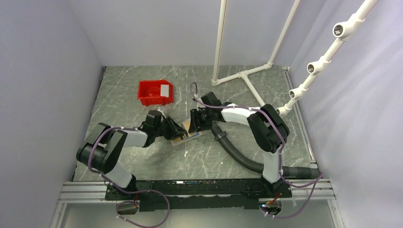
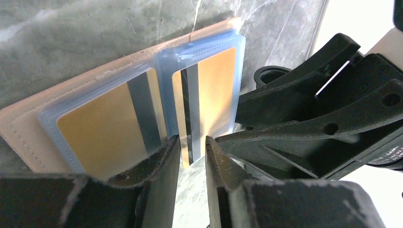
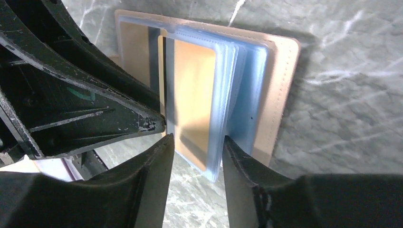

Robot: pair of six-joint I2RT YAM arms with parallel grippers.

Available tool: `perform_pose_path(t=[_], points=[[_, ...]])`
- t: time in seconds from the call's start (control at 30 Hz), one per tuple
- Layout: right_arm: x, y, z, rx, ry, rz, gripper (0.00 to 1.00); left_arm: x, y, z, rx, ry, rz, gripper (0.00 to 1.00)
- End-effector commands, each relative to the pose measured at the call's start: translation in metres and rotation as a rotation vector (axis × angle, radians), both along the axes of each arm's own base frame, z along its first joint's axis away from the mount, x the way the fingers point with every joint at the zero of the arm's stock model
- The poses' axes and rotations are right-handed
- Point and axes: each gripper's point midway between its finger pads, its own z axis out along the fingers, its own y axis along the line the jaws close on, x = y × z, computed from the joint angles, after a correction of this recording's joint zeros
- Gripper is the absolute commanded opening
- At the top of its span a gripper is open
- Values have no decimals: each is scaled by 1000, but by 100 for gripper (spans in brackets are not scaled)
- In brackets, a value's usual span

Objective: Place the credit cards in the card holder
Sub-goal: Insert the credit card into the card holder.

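The tan card holder [image 1: 187,137] lies open on the table between my two grippers. In the left wrist view its tan cover [image 2: 28,128] carries clear bluish sleeves. One gold-brown card [image 2: 95,133] sits in the left sleeve and another gold-brown card [image 2: 216,85] in the right. My left gripper [image 2: 191,145] is open by a narrow gap at the sleeves' near edge, with table showing between its fingers. My right gripper [image 3: 195,142] is open and straddles the sleeve holding a gold-brown card [image 3: 195,90] above the cover [image 3: 283,85]. The pale blue-grey and whitish-grey cards are not in view.
A red bin [image 1: 153,93] with a pale grey patch at its right end stands behind the left gripper [image 1: 178,132]. A white pipe frame [image 1: 244,73] stands at the back right. A black ribbed hose [image 1: 237,154] lies beside the right arm, whose gripper [image 1: 195,125] faces the left one closely.
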Motion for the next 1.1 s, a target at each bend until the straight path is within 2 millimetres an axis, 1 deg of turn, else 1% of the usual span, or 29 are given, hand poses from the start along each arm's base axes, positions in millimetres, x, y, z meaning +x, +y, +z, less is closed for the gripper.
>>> perform_pose_path(t=[0.0,0.07,0.23,0.4,0.5,0.57,0.6,0.67,0.73,0.8,0.9,0.97,1.07], points=[[13,-22,7,-115,-83,-29,48,-3,-11,10,-45,-13,-76,30],[14,-23,9,-119,-93,-26,51,-3,-13,8,-58,-9,-77,30],[14,-22,12,-113,-95,-21,52,0,-16,6,-61,-9,-93,28],[7,-9,14,-43,-74,18,48,10,-26,13,-80,-49,-113,29],[5,-6,15,-20,-67,26,46,15,-25,20,-70,-91,-108,32],[6,-7,17,-21,-78,23,46,14,-25,21,-55,-98,-126,36],[7,-9,17,-28,-83,19,46,11,-23,20,-44,-86,-132,39],[9,-12,17,-42,-92,9,46,5,-15,10,-1,-21,-122,46],[10,-14,17,-39,-92,4,46,-4,-7,0,22,53,-114,48],[10,-14,17,-32,-88,3,47,-10,-3,-3,20,80,-110,50],[11,-12,19,-23,-88,2,47,-15,2,-2,52,86,-109,49],[11,-11,21,-14,-89,4,47,-18,7,-1,74,87,-101,44],[10,-7,23,1,-79,15,47,-16,10,4,100,70,-98,40]])
